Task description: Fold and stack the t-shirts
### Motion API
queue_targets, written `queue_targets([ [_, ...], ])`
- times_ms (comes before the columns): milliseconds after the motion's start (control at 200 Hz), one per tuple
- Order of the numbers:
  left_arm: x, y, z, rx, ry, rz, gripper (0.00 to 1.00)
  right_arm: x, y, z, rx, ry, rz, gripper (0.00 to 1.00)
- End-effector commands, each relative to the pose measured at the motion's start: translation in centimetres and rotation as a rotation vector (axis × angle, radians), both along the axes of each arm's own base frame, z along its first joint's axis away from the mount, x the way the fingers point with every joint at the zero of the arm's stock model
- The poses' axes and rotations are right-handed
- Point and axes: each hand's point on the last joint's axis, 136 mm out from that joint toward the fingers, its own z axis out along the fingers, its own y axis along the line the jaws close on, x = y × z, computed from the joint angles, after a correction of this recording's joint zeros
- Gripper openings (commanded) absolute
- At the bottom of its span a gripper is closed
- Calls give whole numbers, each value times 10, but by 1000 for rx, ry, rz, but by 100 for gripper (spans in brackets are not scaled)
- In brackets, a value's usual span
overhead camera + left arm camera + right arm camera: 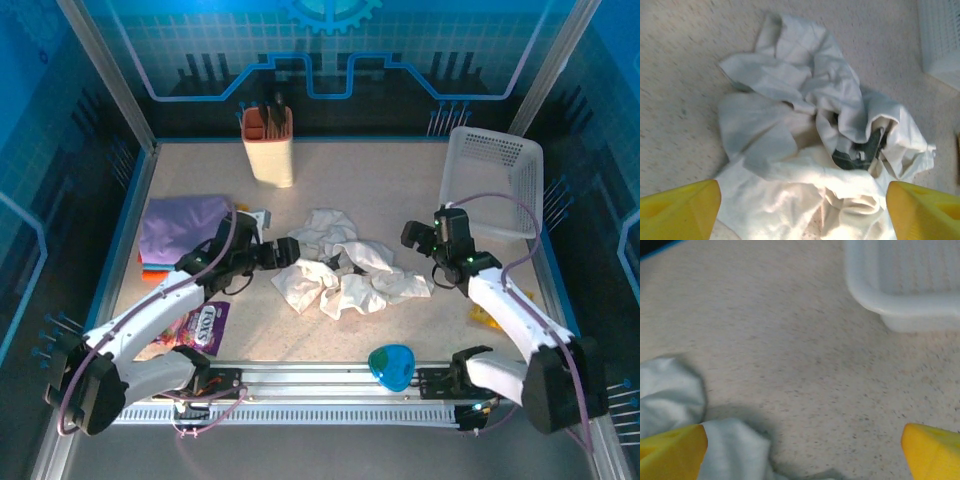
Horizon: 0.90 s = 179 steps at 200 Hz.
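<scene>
The white t-shirt [345, 272] lies crumpled in a heap at the middle of the worktop [400, 180], its folds bunched and a dark patch showing inside one of them. At the left, a folded lavender garment [182, 225] rests on an orange-edged garment [150, 268]. The left pincer [800, 212] stands wide open at the heap's left edge, with cloth between its yellow fingertips [680, 207]. The right pincer [805, 450] is also spread wide at the heap's right edge. It grips nothing, and one tip sits over the cloth.
</scene>
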Motion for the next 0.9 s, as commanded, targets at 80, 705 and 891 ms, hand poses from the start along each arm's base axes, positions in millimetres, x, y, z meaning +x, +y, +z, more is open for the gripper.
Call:
queue_targets([
  [80,-6,-21,-27,12,78,-27,84,11,-20,-40,104,128,-113,98],
  [705,-18,-7,-58,114,165,35,83,100,-126,-47,202,137,-371,96],
  [891,-18,-5,-59,120,160,42,83,94,-144,-37,209,103,-430,96],
])
